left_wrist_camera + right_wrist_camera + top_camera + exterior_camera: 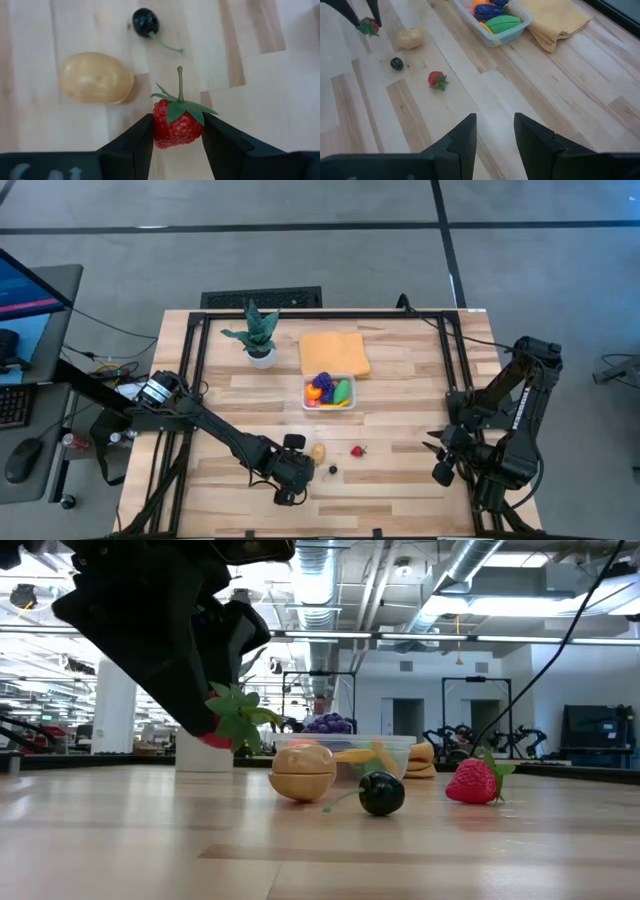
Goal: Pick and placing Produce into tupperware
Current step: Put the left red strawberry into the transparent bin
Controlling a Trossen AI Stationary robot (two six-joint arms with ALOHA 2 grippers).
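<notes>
Left gripper (177,142), near left on the counter (400,380): a small red strawberry (176,125) is pinched across its body, lifted; judged light, rigid, slippery. Tupperware (329,405): centre, part-filled. Right gripper (495,135): near right, parked, fingers slightly parted, empty.

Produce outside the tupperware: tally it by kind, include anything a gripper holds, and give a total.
Strawberry: 2 (held strawberry between the fingers of the left gripper; loose strawberry)
Tan rounded piece: 1
Dark cherry: 1
Total: 4
</notes>
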